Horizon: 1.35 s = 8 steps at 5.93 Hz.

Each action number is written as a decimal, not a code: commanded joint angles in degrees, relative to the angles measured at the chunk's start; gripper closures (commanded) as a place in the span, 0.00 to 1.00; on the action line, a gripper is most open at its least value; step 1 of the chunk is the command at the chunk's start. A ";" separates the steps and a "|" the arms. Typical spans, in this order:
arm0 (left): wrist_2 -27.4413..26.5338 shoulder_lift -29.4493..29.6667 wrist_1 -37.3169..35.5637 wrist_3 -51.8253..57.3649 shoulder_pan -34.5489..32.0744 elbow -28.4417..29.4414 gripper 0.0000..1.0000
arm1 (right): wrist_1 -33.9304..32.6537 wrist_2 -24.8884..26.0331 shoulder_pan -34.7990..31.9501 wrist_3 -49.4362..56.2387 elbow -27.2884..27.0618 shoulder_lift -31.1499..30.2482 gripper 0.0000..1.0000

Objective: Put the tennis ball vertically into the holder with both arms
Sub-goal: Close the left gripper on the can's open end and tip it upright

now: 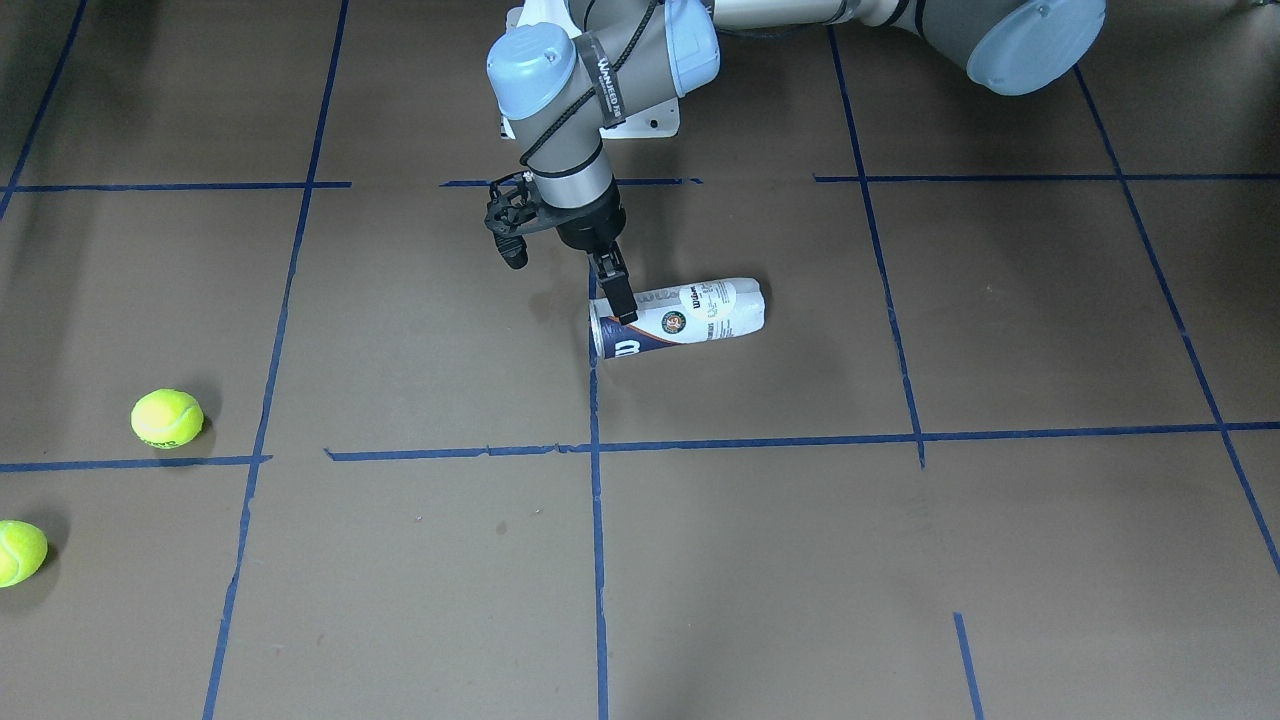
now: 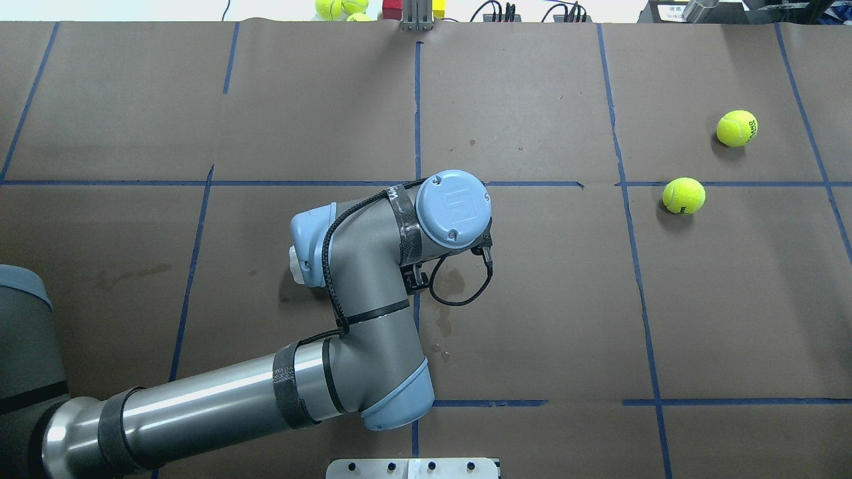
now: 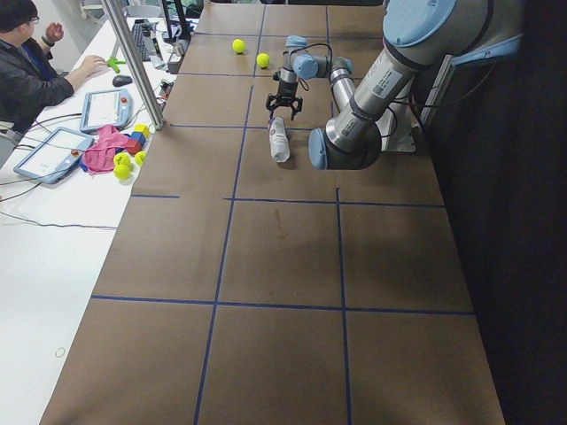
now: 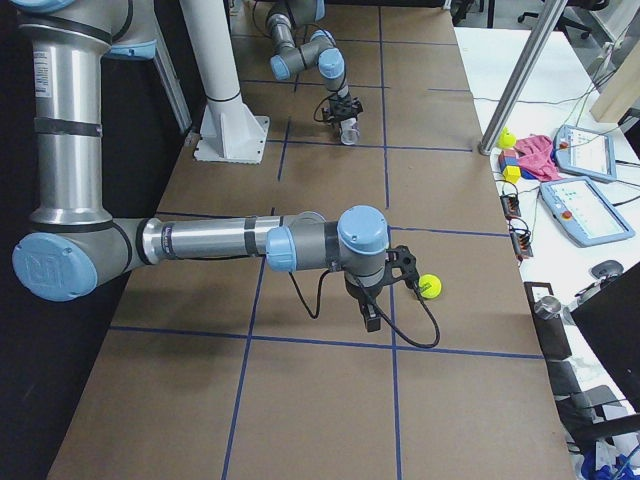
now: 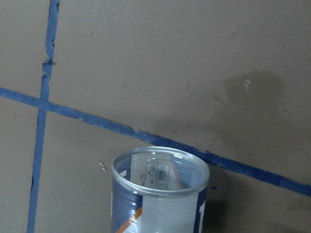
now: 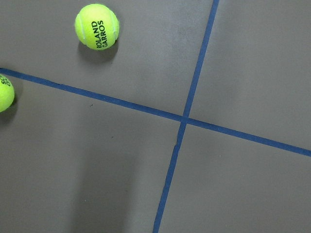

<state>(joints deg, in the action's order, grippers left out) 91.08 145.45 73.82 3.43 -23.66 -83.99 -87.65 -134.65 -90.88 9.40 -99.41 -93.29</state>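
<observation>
The holder [image 1: 690, 315], a clear can with a white and navy label, lies on its side on the brown table. Its open mouth shows in the left wrist view [image 5: 160, 170]. My left gripper [image 1: 615, 295] hangs over the mouth end, fingers down around it, and looks open. The overhead view hides the gripper under the arm's wrist; only the can's white end [image 2: 293, 263] peeks out. Two yellow tennis balls [image 1: 167, 418] [image 1: 20, 552] lie far off; they also show in the right wrist view [image 6: 97, 26]. My right gripper [image 4: 370, 320] hangs beside a ball [image 4: 430, 287]; it is open.
Blue tape lines [image 1: 596, 560] grid the table. The white pedestal base [image 4: 230, 135] stands at the robot's edge. A side desk [image 3: 53, 186] holds tablets, a pink cloth, blocks and spare balls, with an operator [image 3: 27, 62] seated. More balls [image 2: 339, 8] lie beyond the far edge.
</observation>
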 commanded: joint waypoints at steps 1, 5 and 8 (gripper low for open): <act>-0.73 0.19 0.45 -0.01 0.62 1.11 0.00 | -0.06 0.09 0.00 0.00 0.09 -0.05 0.00; -2.83 0.62 5.62 -0.18 1.51 5.23 0.00 | -0.06 0.09 0.00 0.00 0.27 -0.05 0.00; -2.84 1.41 6.07 0.08 1.16 2.63 0.00 | -0.06 0.00 0.00 0.00 0.27 -0.05 0.00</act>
<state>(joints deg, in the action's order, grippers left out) 88.29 146.50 79.81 3.48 -22.32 -79.89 -87.68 -134.60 -90.88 9.40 -99.14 -93.34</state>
